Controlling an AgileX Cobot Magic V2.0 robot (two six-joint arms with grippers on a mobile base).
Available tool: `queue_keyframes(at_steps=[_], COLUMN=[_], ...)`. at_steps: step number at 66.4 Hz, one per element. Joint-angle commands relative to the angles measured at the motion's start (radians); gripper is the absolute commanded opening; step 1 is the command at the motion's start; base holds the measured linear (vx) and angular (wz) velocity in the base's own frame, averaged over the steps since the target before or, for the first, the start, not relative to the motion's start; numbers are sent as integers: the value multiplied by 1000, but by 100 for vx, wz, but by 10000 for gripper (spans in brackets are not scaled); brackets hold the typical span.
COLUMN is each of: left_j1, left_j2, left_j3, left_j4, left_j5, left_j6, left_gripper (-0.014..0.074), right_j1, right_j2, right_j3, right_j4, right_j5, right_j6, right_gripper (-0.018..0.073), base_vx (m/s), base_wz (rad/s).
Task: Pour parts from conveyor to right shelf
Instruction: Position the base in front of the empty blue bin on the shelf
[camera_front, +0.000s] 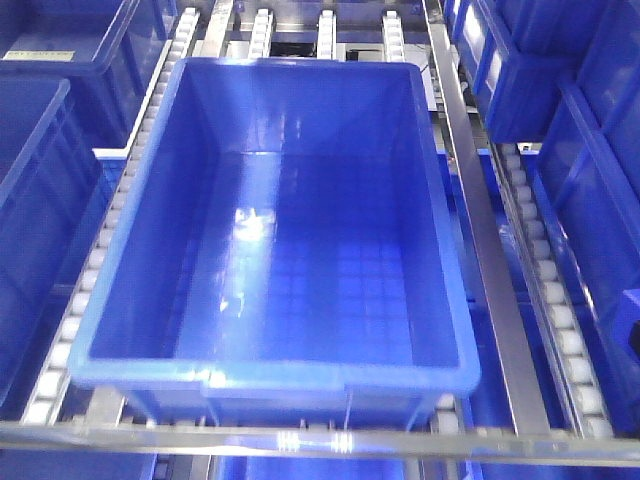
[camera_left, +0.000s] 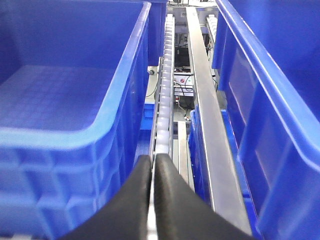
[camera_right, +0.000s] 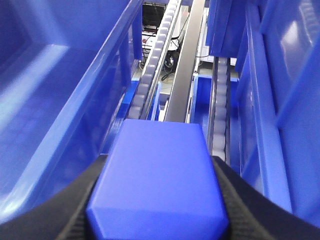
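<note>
Since no belt shows in any view, we can't say what's left on the conveyor. Both arms are at the steel-framed flow rack with white roller rails (camera_front: 497, 300), i.e. the right shelf.

A big blue rectangular plastic crate (camera_front: 150, 260) sits on its rollers. The front view shows its floor bare, no parts in it.

Left gripper (camera_left: 152, 170): black fingers pressed together, nothing between them. A roller rail runs straight ahead of it, with a crate wall on either side.

Right gripper (camera_right: 157, 167): clamped on a small bright-blue plastic cube (camera_right: 157, 185). There is a crate wall just to its left, a steel rail and rollers ahead, and another crate to its right. So the part is in the right gripper, not yet in any crate.

Our read: pickup and carry done, the drop into a crate is left. We can't tell which crate is beside the right gripper. The cube's stud isn't visible from here.
</note>
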Motion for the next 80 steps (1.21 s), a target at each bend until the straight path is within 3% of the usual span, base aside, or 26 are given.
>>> queue_keyframes(at_steps=[1, 72, 80], left_j1=[-1, -1, -1], left_j2=[13, 13, 13], left_j3=[-19, -19, -19], left_j4=[-8, -8, -8], left_j5=[-71, -71, -71], left_j6=[-8, -8, -8], left_gripper=[-6, -6, -6], right_j1=[-8, -7, -7], right_j2=[10, 10, 10], right_j3=[-30, -30, -30], right_j4=[2, 3, 58], right_j5=[-77, -77, -73], right_j6=[-7, -7, -4], right_gripper=[-5, -5, -5], base_vx=[17, 4, 0], base_wz=[0, 0, 0])
